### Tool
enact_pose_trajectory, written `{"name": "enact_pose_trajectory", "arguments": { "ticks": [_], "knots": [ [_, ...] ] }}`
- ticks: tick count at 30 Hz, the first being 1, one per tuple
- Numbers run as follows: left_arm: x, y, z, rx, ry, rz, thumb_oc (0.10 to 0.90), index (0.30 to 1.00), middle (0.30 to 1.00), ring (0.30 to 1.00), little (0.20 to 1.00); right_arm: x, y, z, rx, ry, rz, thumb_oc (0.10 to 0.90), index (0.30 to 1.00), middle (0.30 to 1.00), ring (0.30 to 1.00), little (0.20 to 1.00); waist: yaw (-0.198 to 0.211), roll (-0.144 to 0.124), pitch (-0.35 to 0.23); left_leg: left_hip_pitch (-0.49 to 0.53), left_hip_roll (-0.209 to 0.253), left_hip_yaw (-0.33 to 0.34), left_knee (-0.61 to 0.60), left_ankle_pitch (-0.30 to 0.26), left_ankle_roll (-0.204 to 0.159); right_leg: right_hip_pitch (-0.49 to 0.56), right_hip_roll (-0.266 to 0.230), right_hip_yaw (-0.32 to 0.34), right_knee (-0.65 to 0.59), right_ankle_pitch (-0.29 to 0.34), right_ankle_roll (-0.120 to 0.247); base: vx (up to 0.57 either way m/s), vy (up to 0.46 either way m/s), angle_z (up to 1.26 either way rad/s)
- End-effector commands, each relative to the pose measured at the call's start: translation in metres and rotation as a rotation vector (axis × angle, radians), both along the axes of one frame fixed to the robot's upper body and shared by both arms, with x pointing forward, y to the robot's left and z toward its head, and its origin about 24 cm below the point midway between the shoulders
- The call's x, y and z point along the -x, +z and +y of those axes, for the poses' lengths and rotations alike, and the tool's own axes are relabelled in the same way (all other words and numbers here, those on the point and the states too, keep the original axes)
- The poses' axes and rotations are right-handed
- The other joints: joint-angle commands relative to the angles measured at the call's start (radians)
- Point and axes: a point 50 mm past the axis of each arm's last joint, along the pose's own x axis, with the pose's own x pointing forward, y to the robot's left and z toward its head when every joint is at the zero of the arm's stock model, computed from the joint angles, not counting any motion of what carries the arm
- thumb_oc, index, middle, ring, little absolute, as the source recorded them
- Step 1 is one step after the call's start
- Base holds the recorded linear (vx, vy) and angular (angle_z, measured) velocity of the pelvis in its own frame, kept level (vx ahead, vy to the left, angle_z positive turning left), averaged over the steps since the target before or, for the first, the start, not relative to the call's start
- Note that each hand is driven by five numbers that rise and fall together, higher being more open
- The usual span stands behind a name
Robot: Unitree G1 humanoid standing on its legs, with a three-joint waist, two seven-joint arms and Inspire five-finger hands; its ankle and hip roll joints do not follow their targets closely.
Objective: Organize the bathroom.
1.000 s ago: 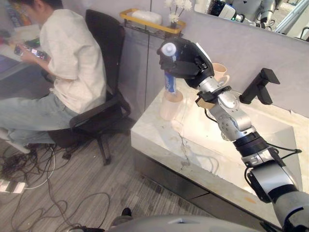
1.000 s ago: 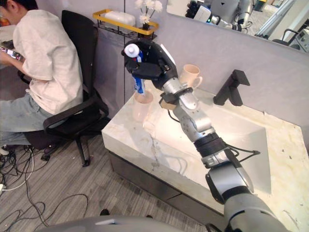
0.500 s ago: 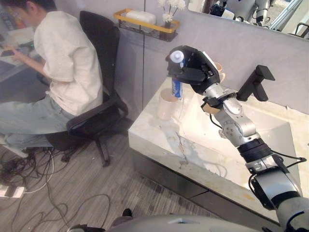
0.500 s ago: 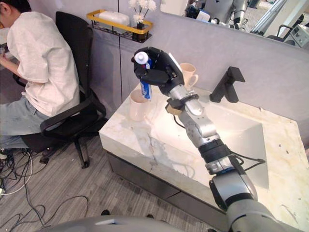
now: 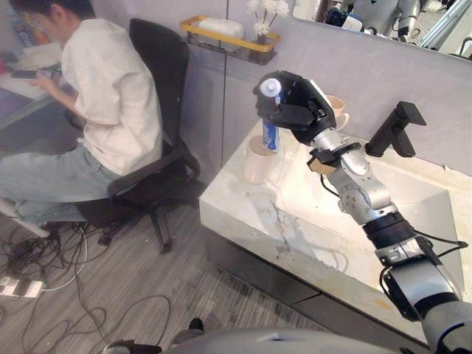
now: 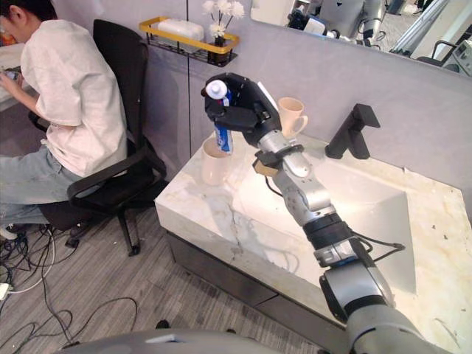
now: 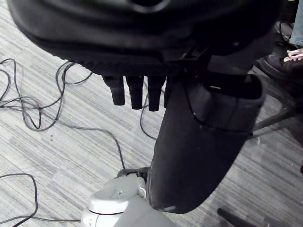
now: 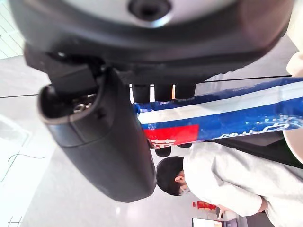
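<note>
My left hand (image 7: 189, 132) hangs over the grey floor (image 7: 42, 137), fingers relaxed and straight, holding nothing. My right hand (image 5: 293, 107) is up over the left end of the marble sink counter (image 5: 243, 203), fingers curled round a blue toothpaste tube (image 5: 270, 131), white cap up. The tube's lower end hangs just above the pale cup (image 5: 257, 161). Behind are a second mug (image 6: 290, 116), the black faucet (image 5: 397, 130), and the yellow wall shelf (image 5: 228, 38). A person (image 5: 110, 96) sits at left.

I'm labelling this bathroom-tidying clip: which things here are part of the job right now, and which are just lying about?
In the job: right hand, curled round the toothpaste tube; pale cup on the counter corner below it.

Just about: handled mug, black tap, yellow wall shelf, person on the office chair, left hand, idle.
</note>
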Motion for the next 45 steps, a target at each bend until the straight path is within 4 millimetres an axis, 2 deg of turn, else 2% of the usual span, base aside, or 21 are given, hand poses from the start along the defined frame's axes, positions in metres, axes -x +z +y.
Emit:
{"name": "enact_pose_trajectory", "arguments": {
  "ticks": [1,11,27,28,29,30,36,45],
  "knots": [
    [0.011,0.005,0.019,-0.08,-0.066,0.089,0.8,0.9,0.9,0.9,0.9,-0.002,0.071,-0.008,-0.141,-0.025,-0.275,0.4,0.3,0.3,0.3,0.3,0.044,0.008,-0.046,0.046,0.009,0.039,0.004,-0.089,-0.003,0.004,-0.047,-0.008,-0.001,0.017,0.078,0.03,0.024,0.07],
    [0.021,0.004,0.016,-0.077,-0.055,0.104,0.8,0.9,0.9,0.9,0.9,-0.002,0.058,-0.008,-0.157,-0.036,-0.236,0.4,0.3,0.3,0.3,0.3,0.051,0.008,-0.033,0.049,0.004,0.039,0.004,-0.092,0.003,0.007,-0.052,-0.012,0.0,0.016,0.079,0.04,0.012,0.03],
    [0.021,0.004,0.016,-0.086,-0.08,0.1,0.8,0.9,0.9,0.9,0.9,0.008,0.037,-0.007,-0.188,-0.032,-0.2,0.4,0.3,0.3,0.3,0.3,0.022,0.019,-0.017,0.055,0.003,0.057,0.004,-0.098,0.014,-0.007,-0.059,0.008,0.01,0.021,0.086,0.0,0.001,0.0],
    [0.02,0.004,0.016,-0.086,-0.08,0.098,0.8,0.9,0.9,0.9,0.9,0.01,0.032,-0.006,-0.194,-0.021,-0.187,0.547,0.521,0.521,0.521,0.521,0.018,0.021,-0.017,0.055,0.002,0.059,0.004,-0.099,0.015,-0.007,-0.06,0.012,0.008,0.022,0.087,0.0,0.0,0.0],
    [0.02,0.004,0.016,-0.086,-0.08,0.098,0.8,0.9,0.9,0.9,0.9,0.01,0.032,-0.006,-0.194,-0.021,-0.187,0.547,0.521,0.521,0.521,0.521,0.018,0.021,-0.017,0.055,0.002,0.059,0.004,-0.099,0.015,-0.007,-0.06,0.012,0.008,0.022,0.087,0.0,0.0,0.0],
    [0.019,0.004,0.015,-0.085,-0.082,0.096,0.8,0.9,0.9,0.9,0.9,0.011,0.028,-0.003,-0.188,-0.013,-0.178,0.8,0.9,0.9,0.9,0.9,0.016,0.021,-0.018,0.054,0.001,0.06,0.004,-0.099,0.015,-0.008,-0.06,0.013,0.007,0.023,0.087,0.0,0.0,0.0],
    [0.014,0.004,0.014,-0.087,-0.095,0.088,0.8,0.9,0.9,0.9,0.9,0.01,0.025,0.002,-0.173,-0.018,-0.144,0.8,0.9,0.9,0.9,0.9,0.016,0.019,-0.019,0.053,-0.001,0.061,0.004,-0.1,0.017,-0.01,-0.062,0.013,0.005,0.026,0.089,-0.01,0.016,-0.03],
    [0.014,0.003,0.013,-0.088,-0.091,0.093,0.8,0.9,0.9,0.9,0.9,0.007,0.022,-0.003,-0.113,-0.072,-0.115,0.8,0.9,0.9,0.9,0.9,0.012,0.011,-0.02,0.055,-0.004,0.065,0.004,-0.103,0.019,-0.013,-0.063,0.015,0.008,0.029,0.09,0.0,0.0,0.0]
  ]
}}
